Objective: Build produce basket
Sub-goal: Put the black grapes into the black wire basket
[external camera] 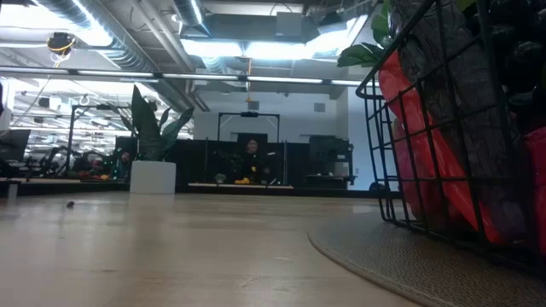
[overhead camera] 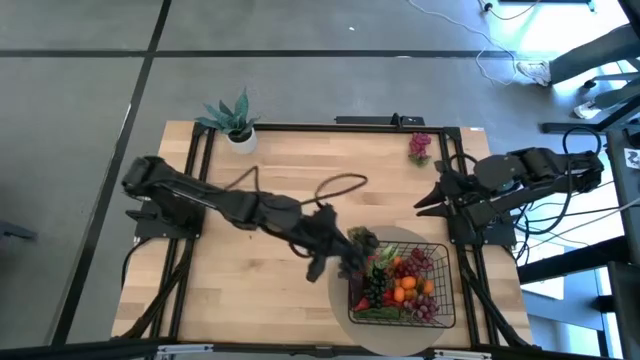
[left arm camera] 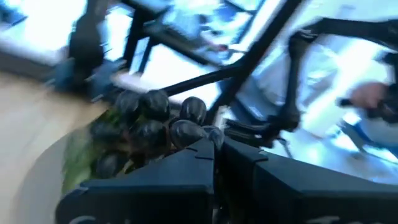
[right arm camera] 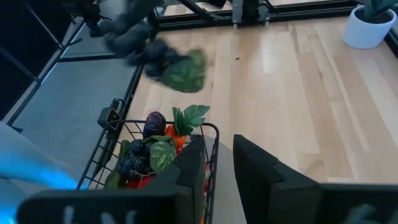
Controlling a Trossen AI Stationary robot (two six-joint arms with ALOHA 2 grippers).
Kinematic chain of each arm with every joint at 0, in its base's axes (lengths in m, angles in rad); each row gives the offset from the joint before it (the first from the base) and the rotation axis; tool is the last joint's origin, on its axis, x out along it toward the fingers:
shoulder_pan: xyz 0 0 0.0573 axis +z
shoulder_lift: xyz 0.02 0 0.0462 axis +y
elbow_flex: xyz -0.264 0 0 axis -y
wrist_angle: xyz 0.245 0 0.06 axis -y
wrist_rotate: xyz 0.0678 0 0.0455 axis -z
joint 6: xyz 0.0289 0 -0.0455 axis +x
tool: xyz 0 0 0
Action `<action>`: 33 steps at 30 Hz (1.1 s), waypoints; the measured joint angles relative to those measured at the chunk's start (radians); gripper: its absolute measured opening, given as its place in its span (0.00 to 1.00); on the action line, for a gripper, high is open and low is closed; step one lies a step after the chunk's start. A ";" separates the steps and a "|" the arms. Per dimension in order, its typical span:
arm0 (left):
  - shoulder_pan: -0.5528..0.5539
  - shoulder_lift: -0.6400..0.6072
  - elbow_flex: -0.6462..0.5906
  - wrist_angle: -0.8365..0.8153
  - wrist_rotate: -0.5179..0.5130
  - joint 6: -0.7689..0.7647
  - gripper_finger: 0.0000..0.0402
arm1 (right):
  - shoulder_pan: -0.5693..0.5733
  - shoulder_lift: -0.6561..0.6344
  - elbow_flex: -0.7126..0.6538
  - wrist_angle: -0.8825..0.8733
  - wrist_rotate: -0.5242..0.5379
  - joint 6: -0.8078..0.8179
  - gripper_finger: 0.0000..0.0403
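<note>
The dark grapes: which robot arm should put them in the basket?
Left. Its hand is shut on the dark grapes at the basket edge. The right hand waits farther off, holding nothing.

There are no words, numbers, labels or signs to read in any of the pictures. Nothing is written on the table [overhead camera: 250, 270], and nothing readable shows on the basket [overhead camera: 440, 300], the arms or in the room behind.
</note>
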 joint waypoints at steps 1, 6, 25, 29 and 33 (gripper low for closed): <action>0.000 0.024 0.000 0.053 0.036 0.031 0.00 | 0.000 -0.002 0.000 -0.002 -0.002 -0.004 0.17; 0.001 0.145 0.002 0.286 0.117 0.075 0.00 | 0.000 -0.005 0.000 -0.005 -0.004 -0.006 0.17; -0.001 0.406 0.000 0.513 0.240 -0.082 0.00 | 0.000 -0.005 0.000 -0.005 -0.008 -0.106 0.17; -0.002 0.404 0.001 0.461 0.244 -0.081 0.00 | 0.000 -0.005 0.000 -0.005 -0.007 -0.105 0.17; -0.013 0.404 0.001 0.404 0.275 -0.104 0.00 | 0.000 -0.005 0.000 -0.005 -0.007 -0.105 0.17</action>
